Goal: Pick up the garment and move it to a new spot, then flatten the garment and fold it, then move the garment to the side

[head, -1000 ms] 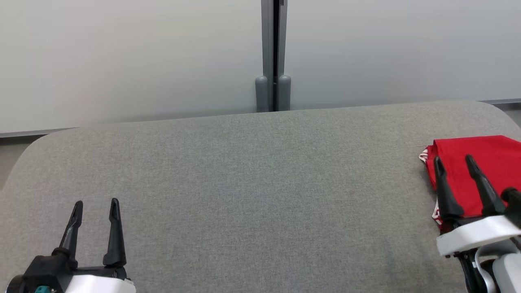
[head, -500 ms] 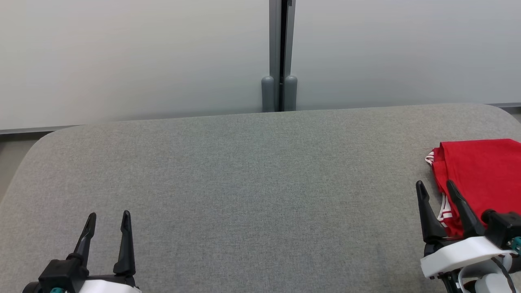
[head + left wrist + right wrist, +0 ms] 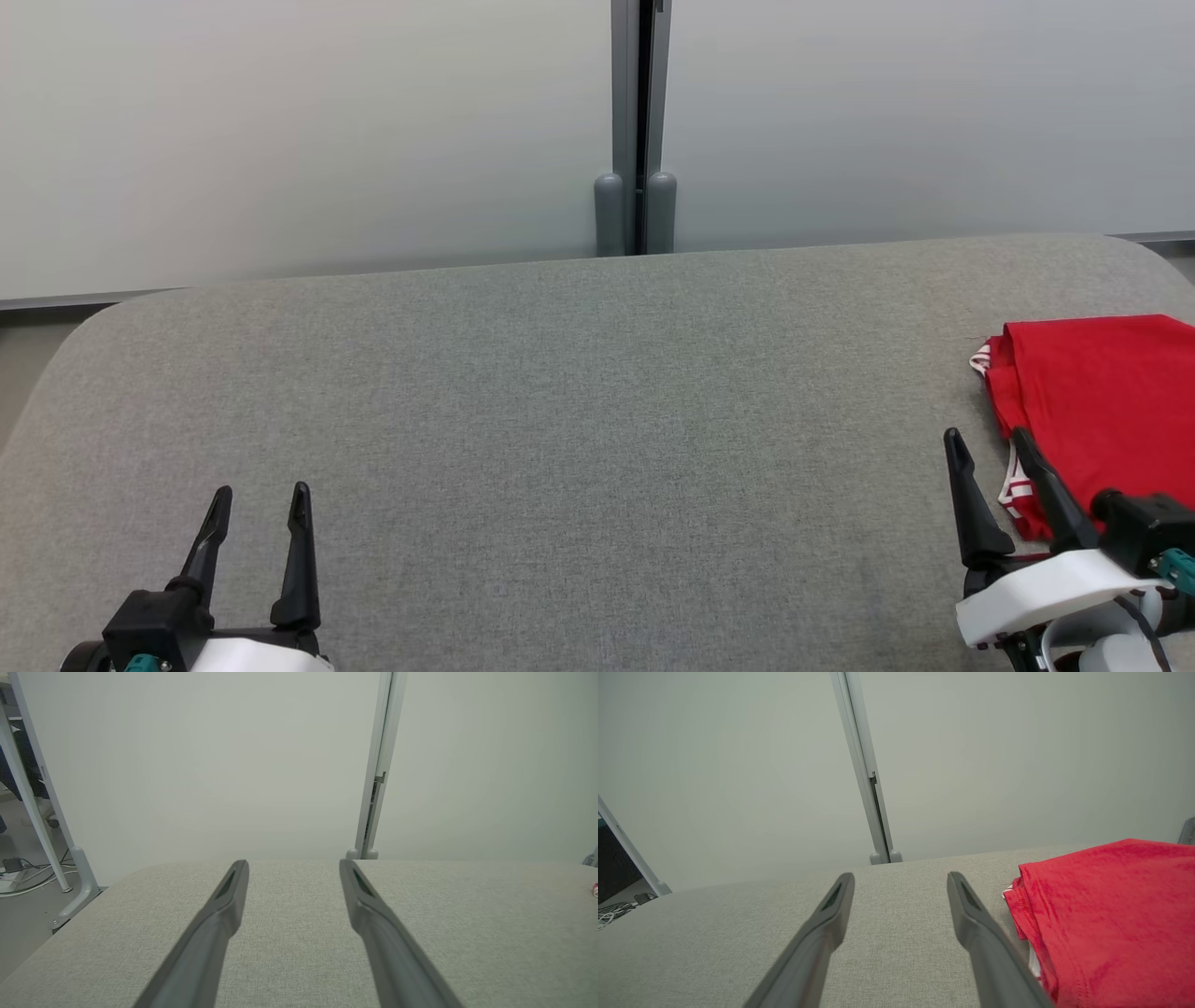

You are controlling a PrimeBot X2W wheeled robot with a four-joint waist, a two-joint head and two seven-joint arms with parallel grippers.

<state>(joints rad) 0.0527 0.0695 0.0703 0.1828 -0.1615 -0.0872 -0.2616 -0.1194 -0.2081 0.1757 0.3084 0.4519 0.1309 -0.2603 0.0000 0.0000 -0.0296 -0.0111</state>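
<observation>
Right gripper (image 3: 985,436) spread wide, empty, left gripper (image 3: 261,490) too — red garment (image 3: 1102,392), layered edge leftward

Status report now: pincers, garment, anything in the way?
Open, empty: left pincer, right pincer. Folded red garment at right side of table. No obstacle seen.

Grey fabric-covered table (image 3: 579,392) in front of you, pale partition wall (image 3: 280,140) behind it.
You see a grey post (image 3: 636,93) joining the two wall panels, its two rounded feet (image 3: 608,213) at the table's far edge. In the left wrist view, cables (image 3: 28,884) lie on the floor (image 3: 23,933) beside a slanted frame leg (image 3: 81,877).
</observation>
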